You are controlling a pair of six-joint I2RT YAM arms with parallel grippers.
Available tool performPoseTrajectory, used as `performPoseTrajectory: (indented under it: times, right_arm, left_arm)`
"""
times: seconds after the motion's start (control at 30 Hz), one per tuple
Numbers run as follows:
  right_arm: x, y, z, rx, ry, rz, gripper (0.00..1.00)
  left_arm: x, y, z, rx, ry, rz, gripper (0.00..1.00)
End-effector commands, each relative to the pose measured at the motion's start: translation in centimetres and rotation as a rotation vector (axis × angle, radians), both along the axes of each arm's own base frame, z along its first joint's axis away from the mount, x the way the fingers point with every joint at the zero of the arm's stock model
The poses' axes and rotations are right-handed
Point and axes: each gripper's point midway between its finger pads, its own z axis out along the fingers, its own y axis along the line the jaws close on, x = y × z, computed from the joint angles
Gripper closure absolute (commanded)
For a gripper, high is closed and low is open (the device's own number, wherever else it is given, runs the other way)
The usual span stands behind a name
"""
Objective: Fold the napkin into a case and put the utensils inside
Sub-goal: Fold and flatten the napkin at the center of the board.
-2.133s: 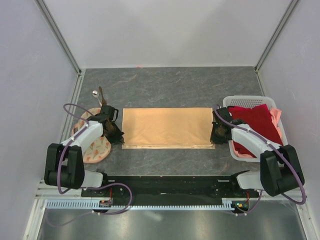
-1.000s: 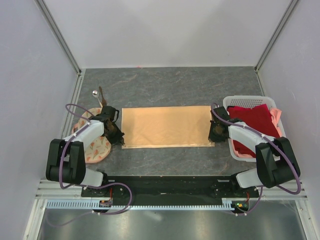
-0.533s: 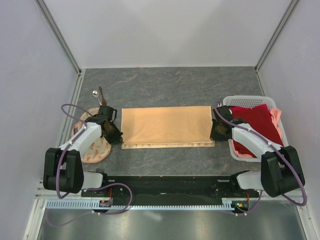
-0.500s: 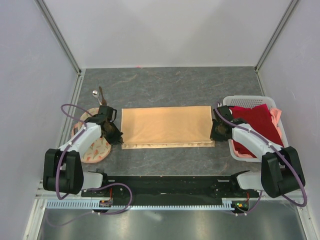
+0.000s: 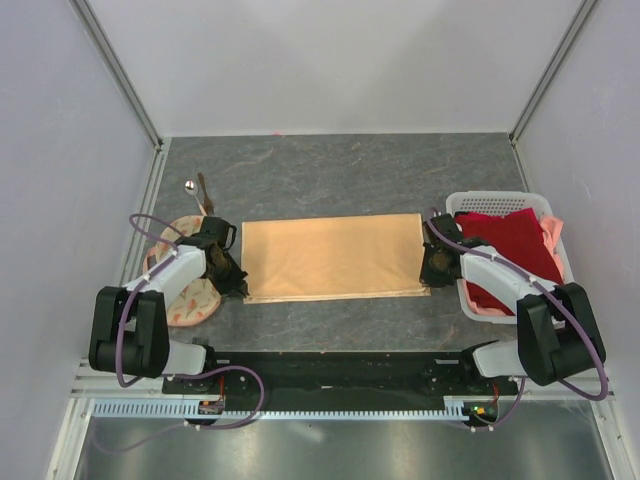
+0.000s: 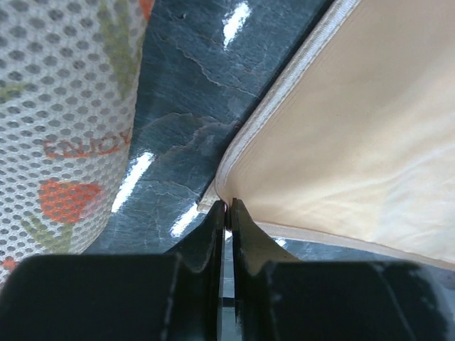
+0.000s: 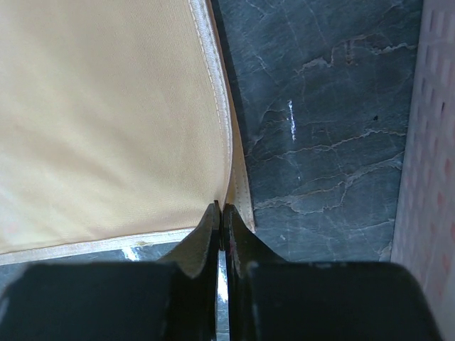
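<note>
The napkin (image 5: 330, 257) lies flat in the middle of the desk (image 5: 330, 170), folded to a long peach-orange rectangle that runs left to right. Its stitched hem shows along the near edge and at both ends. Along that near edge, one layer of cloth peeks out from under the other.

At the near left corner, the left gripper (image 6: 227, 213) is down at desk level. Its two dark fingers are pressed almost together, and the very tip of the napkin's corner is pinched in the thin slit between them. At the near right corner, the right gripper (image 7: 221, 209) is closed the same way on the corner where the hems meet. So the cloth is held at both near corners, with the rest resting on the stone-patterned surface.

Just beside the left gripper, on its outer side, is a round cream mesh cloth (image 6: 64, 106) with an orange and green print, partly under the left arm. Further back on that side, well apart from the napkin, a small silver spoon (image 5: 190, 186) and a thin dark brown stick (image 5: 203, 190) lie close together on the desk. On the right stands a white lattice basket (image 5: 500, 197) just beyond the right gripper, holding a dark red cloth (image 5: 520, 245).
</note>
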Motion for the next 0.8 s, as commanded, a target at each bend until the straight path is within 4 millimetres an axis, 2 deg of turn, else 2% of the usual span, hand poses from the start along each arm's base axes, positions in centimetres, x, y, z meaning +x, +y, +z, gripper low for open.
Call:
performPoseTrajectory:
  times: [0.0,0.1,0.13,0.2,0.23,0.33,0.4,0.57,0.67,0.77]
  right_arm:
    - [0.7,-0.1,0.1,-0.002,-0.022,-0.014,0.90]
    - [0.8,-0.1,0.5,-0.001,-0.035,-0.020,0.82]
    - [0.8,-0.1,0.7,0.000,-0.038,-0.020,0.75]
    - [0.8,-0.2,1.2,0.000,-0.044,-0.022,0.67]
    - [0.8,-0.3,1.5,-0.002,-0.050,-0.026,0.61]
    - [1.0,-0.6,2.7,-0.016,-0.078,-0.020,0.48]
    - [1.2,-0.7,3.8,-0.022,-0.100,-0.019,0.43]
    - [1.8,0.0,5.0,0.007,-0.134,0.013,0.37]
    - [2.1,1.5,4.9,0.069,-0.144,0.044,0.39]
    - [2.1,2.2,4.0,0.075,-0.125,0.067,0.44]
  left_arm:
    - [0.5,-0.1,0.7,-0.014,-0.029,-0.002,0.84]
    - [0.4,0.0,1.5,-0.016,-0.041,0.012,0.74]
    - [0.4,0.0,1.9,-0.017,-0.047,0.014,0.67]
    - [0.0,0.1,2.6,-0.012,-0.035,0.019,0.64]
    - [-0.2,0.2,2.9,-0.009,-0.035,0.020,0.57]
    - [0.0,0.5,4.6,0.002,-0.091,0.020,0.56]
    - [0.5,0.5,5.9,0.000,-0.147,0.013,0.56]
    - [1.8,-0.7,7.3,-0.062,-0.232,-0.035,0.70]
    - [2.7,-2.1,6.7,-0.132,-0.238,-0.070,0.80]
    - [2.8,-3.2,4.7,-0.168,-0.177,-0.088,0.90]
